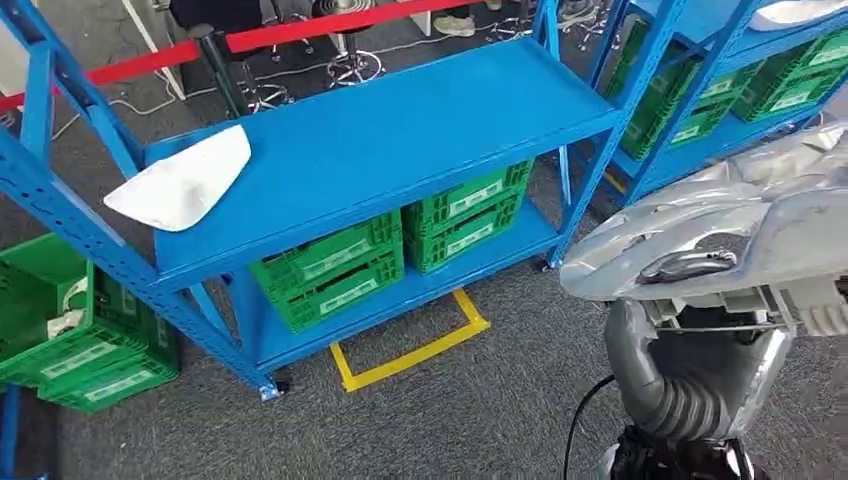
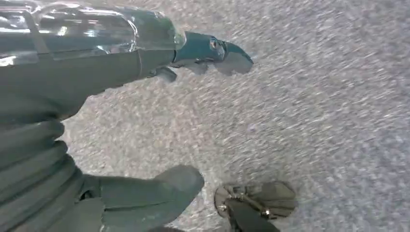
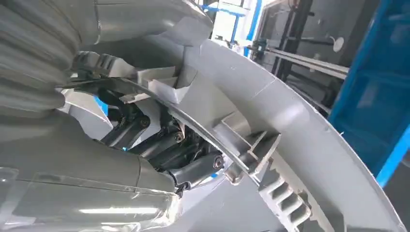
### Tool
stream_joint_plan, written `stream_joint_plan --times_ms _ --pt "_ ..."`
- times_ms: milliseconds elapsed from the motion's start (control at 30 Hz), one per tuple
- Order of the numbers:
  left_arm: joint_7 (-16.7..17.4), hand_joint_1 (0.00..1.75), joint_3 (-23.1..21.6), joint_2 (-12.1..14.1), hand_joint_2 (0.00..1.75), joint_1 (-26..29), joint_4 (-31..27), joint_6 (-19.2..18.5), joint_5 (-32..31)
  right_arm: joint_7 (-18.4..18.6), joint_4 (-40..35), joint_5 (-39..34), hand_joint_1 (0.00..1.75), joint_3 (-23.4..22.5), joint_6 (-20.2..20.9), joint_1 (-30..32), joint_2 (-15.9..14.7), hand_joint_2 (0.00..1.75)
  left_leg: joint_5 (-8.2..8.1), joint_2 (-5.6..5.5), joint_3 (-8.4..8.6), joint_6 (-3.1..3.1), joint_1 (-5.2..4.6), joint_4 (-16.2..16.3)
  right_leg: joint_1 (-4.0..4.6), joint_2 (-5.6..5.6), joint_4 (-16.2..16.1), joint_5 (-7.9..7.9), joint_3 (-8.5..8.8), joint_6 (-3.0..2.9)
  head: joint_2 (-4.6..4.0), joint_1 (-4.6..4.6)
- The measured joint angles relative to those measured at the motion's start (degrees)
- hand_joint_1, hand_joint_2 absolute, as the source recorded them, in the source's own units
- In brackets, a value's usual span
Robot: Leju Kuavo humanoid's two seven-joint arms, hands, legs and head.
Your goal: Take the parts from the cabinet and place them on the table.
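A large silver-grey moulded part (image 1: 720, 235) is at the right of the head view, carried above the carpet. My right hand (image 1: 695, 365) holds it from underneath. In the right wrist view the dark fingers (image 3: 164, 150) curl round a rib on the inside of this part (image 3: 295, 140). A white curved part (image 1: 182, 180) lies on the left end of the blue cabinet's top shelf (image 1: 400, 130). My left hand (image 2: 72, 121) hangs over grey carpet, with its thumb (image 2: 154, 191) and fingers (image 2: 208, 50) apart and nothing in it.
Green crates (image 1: 395, 245) fill the cabinet's lower shelf, and more green crates (image 1: 60, 330) stand at the left. A second blue rack (image 1: 700, 120) at the upper right holds crates and another white part (image 1: 800, 12). Yellow tape (image 1: 415, 350) marks the carpet in front.
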Motion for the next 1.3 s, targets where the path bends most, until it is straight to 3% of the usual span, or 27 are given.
stream_joint_plan --times_ms 33,67,100,167,200,233,267,300,367,400,433,500,533,567,633,700,733,767,900,967,1033,1067,1100,1167,1233,1267,1300 --pt "0.0 0.0 0.0 0.0 1.75 0.0 0.0 0.0 0.0 0.0 0.0 0.0 1.75 0.0 0.0 -0.1 0.0 1.75 -2.0 -0.04 -0.68 -0.16 0.1 4.1 0.17 -0.06 0.2 0.56 -0.96 -0.07 0.0 -0.22" --pt "0.0 0.0 0.0 0.0 1.75 0.0 0.0 0.0 0.0 0.0 0.1 -0.1 1.75 0.0 0.0 -0.2 0.0 1.75 -1.92 -0.04 -0.81 -0.23 0.12 6.8 0.28 -0.13 0.6 1.11 -2.0 -0.08 0.0 -0.5" --pt "0.1 0.0 0.0 0.0 1.75 0.0 0.0 0.0 0.0 0.1 0.2 -0.2 1.75 0.0 0.0 -0.4 0.0 1.75 -0.47 -0.06 -0.08 -0.15 0.11 7.4 0.44 -0.16 0.9 1.55 -3.08 -0.1 0.0 -0.68" --pt "0.2 0.0 0.0 0.1 1.75 0.0 0.0 0.0 0.0 0.2 0.5 -0.3 1.75 0.0 0.0 -0.5 0.0 1.75 4.53 -0.12 4.71 0.62 -0.08 2.1 0.79 -0.16 1.9 2.41 -5.06 -0.05 0.0 -0.92" --pt "0.2 0.0 0.0 0.1 1.75 0.0 0.0 0.0 0.0 0.4 0.5 -0.3 1.75 0.0 0.0 -0.6 0.0 1.75 5.47 -0.24 8.47 1.42 -0.45 -2.9 0.99 -0.13 2.3 2.81 -5.8 -0.01 0.0 -0.91" --pt "0.2 0.0 0.0 0.4 1.75 -0.1 0.0 0.0 0.0 0.5 0.5 -0.3 1.75 0.0 0.0 -0.7 0.0 1.75 4.06 -0.33 12.12 2.43 -1.0 -8.2 0.86 -0.28 2.6 3.1 -6.13 0.13 0.0 -0.79" --pt "0.2 0.0 0.0 0.6 1.75 -0.2 0.0 0.0 0.0 0.6 0.5 -0.2 1.75 0.0 0.0 -0.8 0.0 1.75 2.89 -0.05 14.71 2.78 -1.02 -12.7 0.99 -0.31 2.7 3.48 -6.24 0.4 0.0 -0.79" --pt "0.2 0.0 0.0 0.6 1.75 -0.2 0.0 0.0 0.0 0.7 0.5 -0.2 1.75 0.0 0.0 -0.9 0.0 1.75 2.59 -0.17 14.77 2.54 -1.25 -13.4 0.79 -0.52 2.6 4.05 -6.37 0.7 0.0 -0.9" --pt "0.2 0.0 -0.1 0.6 1.75 -0.2 0.0 0.0 0.0 0.8 0.5 -0.2 1.75 0.0 0.0 -1.2 0.0 1.75 3.43 -0.25 14.23 3.1 -1.42 -13.5 0.6 -0.66 2.3 5.21 -6.68 1.19 0.0 -1.15" --pt "0.2 0.0 0.0 0.3 1.75 -0.1 0.1 0.0 0.0 0.9 0.5 -0.2 1.75 0.1 0.0 -1.3 0.0 1.75 4.58 -0.08 14.05 3.51 -0.45 -14.8 0.8 -0.2 3.0 4.5 -7.46 1.6 0.0 -1.49" --pt "0.2 0.0 0.0 0.5 1.75 -0.1 0.0 0.0 0.1 0.9 0.6 -0.2 1.75 0.1 0.0 -1.2 0.0 1.75 5.35 -0.1 13.18 3.77 -0.47 -14.7 0.85 0.49 4.1 2.21 -8.12 2.27 0.0 -1.66" --pt "0.2 0.0 0.0 0.5 1.75 -0.1 0.0 0.0 0.2 0.9 0.8 -0.2 1.75 0.1 0.0 -1.3 -0.1 1.75 6.56 -0.05 11.44 4.15 -0.36 -14.5 -0.01 0.56 11.3 -4.84 -9.6 3.06 0.0 -0.96" --pt "0.2 0.0 0.0 0.4 1.75 -0.1 0.0 0.0 0.2 0.9 0.9 -0.2 1.75 0.1 0.0 -1.3 -0.1 1.75 7.14 -0.03 10.66 4.08 -0.35 -14.3 -0.36 0.55 15.4 -7.15 -10.12 3.44 0.0 -1.0" --pt "0.2 0.0 0.0 0.3 1.75 -0.1 0.0 0.0 0.2 0.9 1.0 -0.4 1.75 0.2 0.0 -1.2 0.0 1.75 7.62 -0.01 9.75 3.89 -0.25 -14.0 -0.68 0.54 18.5 -7.63 -10.29 3.8 0.0 -1.02" --pt "0.6 0.0 0.0 0.3 1.75 0.0 0.0 0.0 0.2 0.9 1.1 -0.4 1.75 0.2 0.1 -1.1 -0.1 1.75 8.34 0.07 7.66 3.3 0.13 -12.9 -1.48 0.51 18.1 -3.96 -8.11 4.6 0.0 -1.0" --pt "0.7 0.0 0.0 0.2 1.75 0.0 0.0 0.0 0.2 0.8 1.1 -0.4 1.75 0.2 0.1 -1.2 -0.1 1.75 8.61 0.11 5.92 2.74 0.74 -11.4 -2.25 0.42 9.7 -0.42 -2.37 5.66 0.0 -0.98" --pt "0.7 0.0 0.0 0.3 1.75 -0.1 0.0 0.0 0.2 0.8 1.1 -0.4 1.75 0.2 0.1 -1.2 -0.1 1.75 8.58 0.1 5.14 2.27 0.58 -10.5 -2.69 0.45 4.7 -1.48 0.46 6.55 0.0 -0.77" --pt "0.7 0.0 0.0 0.4 1.75 -0.1 0.0 0.0 0.1 0.8 1.1 -0.4 1.75 0.2 0.1 -1.3 0.0 1.75 8.7 0.14 4.41 1.81 0.49 -9.7 -2.12 0.98 2.3 -2.34 2.07 5.84 0.0 -0.19" --pt "0.7 0.0 0.0 0.4 1.75 0.1 0.0 0.0 0.1 0.8 1.1 -0.6 1.75 0.2 0.1 -1.1 0.0 1.75 9.67 0.67 2.92 0.22 0.54 -9.4 -2.16 0.81 2.2 -2.25 0.5 3.42 0.0 -0.39" --pt "0.7 0.0 0.0 0.4 1.75 0.0 0.0 0.0 0.1 0.8 1.1 -0.5 1.75 0.2 0.1 -1.2 0.0 1.75 4.64 0.38 1.3 -0.17 0.77 -5.2 -1.92 0.66 2.1 -1.58 -0.49 2.15 0.0 -0.87" --pt "0.5 0.0 0.1 0.4 1.75 0.0 0.0 0.0 0.1 0.8 1.1 -0.5 1.75 0.2 0.1 -1.2 0.0 1.75 -0.59 0.1 -1.57 -0.35 0.8 3.3 -1.45 0.46 2.2 -0.86 -1.58 1.28 0.0 -1.11" --pt "0.4 0.0 0.1 0.4 1.75 0.1 0.0 0.0 0.1 0.8 1.2 -0.4 1.75 0.2 0.1 -1.2 0.0 1.75 -1.64 -0.03 -2.6 -0.29 0.78 6.9 -1.11 -0.04 2.2 -0.5 -2.08 1.06 0.0 -1.16" --pt "0.3 0.0 0.1 0.4 1.75 0.1 0.0 0.0 0.1 0.8 1.3 -0.3 1.75 0.3 0.1 -1.1 0.0 1.75 -1.23 -0.07 -2.64 -0.09 0.74 8.3 -0.8 -0.15 2.2 -0.24 -2.42 0.91 0.0 -1.2" --pt "0.1 0.0 0.1 0.4 1.75 0.1 0.0 0.0 0.1 0.8 1.4 0.5 1.75 0.3 0.1 -1.0 0.0 1.75 2.51 0.06 1.5 0.99 0.32 3.2 -0.04 -0.82 2.2 0.1 -2.75 0.76 0.0 -1.2" --pt "0.0 0.0 0.1 0.5 1.75 0.0 0.0 0.0 0.1 1.2 1.4 1.7 1.75 0.3 0.1 -1.1 0.0 1.75 5.72 1.72 7.99 2.93 -0.8 -7.0 0.44 -1.47 2.2 0.22 -2.58 0.77 0.0 -1.22" --pt "0.0 0.0 0.1 0.7 1.75 -0.2 0.0 0.0 0.1 1.4 1.4 2.5 1.75 0.3 0.1 -1.1 0.0 1.75 4.71 3.68 10.13 4.23 -1.42 -10.5 0.84 -2.12 2.3 0.32 -2.69 0.97 0.0 -1.03" --pt "-0.1 0.0 0.1 0.6 1.75 -0.2 0.0 0.0 0.1 1.6 1.4 3.0 1.75 0.3 0.1 -1.2 0.0 1.75 4.88 4.14 10.28 4.01 -1.74 -11.4 0.55 -2.66 2.2 0.61 -2.69 1.23 0.0 -1.11"
